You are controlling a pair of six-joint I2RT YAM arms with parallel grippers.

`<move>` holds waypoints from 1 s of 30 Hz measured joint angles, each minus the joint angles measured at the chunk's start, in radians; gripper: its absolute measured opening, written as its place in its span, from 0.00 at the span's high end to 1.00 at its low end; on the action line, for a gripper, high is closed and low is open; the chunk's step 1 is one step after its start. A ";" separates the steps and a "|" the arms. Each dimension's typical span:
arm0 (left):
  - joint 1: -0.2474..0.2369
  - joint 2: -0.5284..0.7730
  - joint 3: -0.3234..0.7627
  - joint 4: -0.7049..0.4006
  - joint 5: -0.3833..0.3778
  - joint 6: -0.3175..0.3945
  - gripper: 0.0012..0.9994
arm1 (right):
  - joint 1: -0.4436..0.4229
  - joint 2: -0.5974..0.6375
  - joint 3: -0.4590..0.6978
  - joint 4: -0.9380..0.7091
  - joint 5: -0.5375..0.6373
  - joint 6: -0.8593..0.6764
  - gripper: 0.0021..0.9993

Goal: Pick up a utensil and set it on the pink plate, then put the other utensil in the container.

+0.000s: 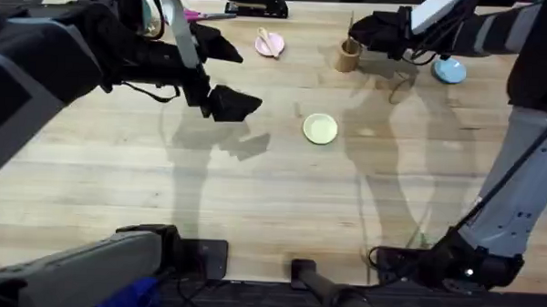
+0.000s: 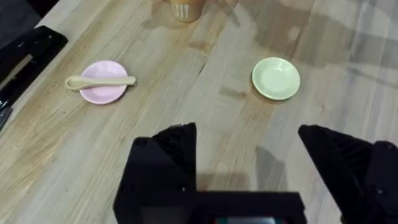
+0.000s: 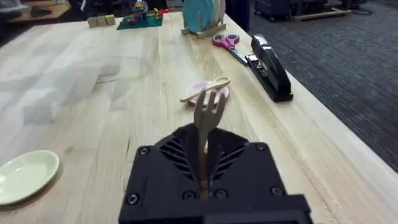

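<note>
The wooden spoon (image 2: 99, 81) lies across the small pink plate (image 2: 106, 93), which sits at the back of the table (image 1: 269, 44). My left gripper (image 2: 249, 155) hangs open and empty above the table, nearer than that plate and to its left (image 1: 231, 103). My right gripper (image 3: 204, 146) is shut on the handle of the wooden fork (image 3: 209, 109), whose tines point away from the fingers. In the overhead view the right gripper (image 1: 376, 35) is just beside and above the tan wooden container (image 1: 350, 56). The container's base also shows in the left wrist view (image 2: 185, 9).
A pale yellow plate (image 1: 320, 129) sits mid-table and a light blue plate (image 1: 450, 70) lies to the right of the container. A black stapler (image 1: 256, 5) and pink scissors (image 1: 205, 16) lie along the far edge. Bare wood stretches across the near half of the table (image 1: 272, 199).
</note>
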 joint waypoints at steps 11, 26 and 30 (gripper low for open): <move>0.000 0.000 0.000 0.000 0.000 0.000 0.00 | 0.000 0.000 0.000 0.001 0.000 0.000 0.22; 0.000 0.000 0.000 0.000 0.000 0.000 0.00 | 0.001 0.000 0.000 0.002 0.000 0.192 0.00; 0.000 0.000 0.000 0.000 0.000 0.000 0.00 | 0.001 -0.018 0.000 -0.010 0.002 0.247 0.00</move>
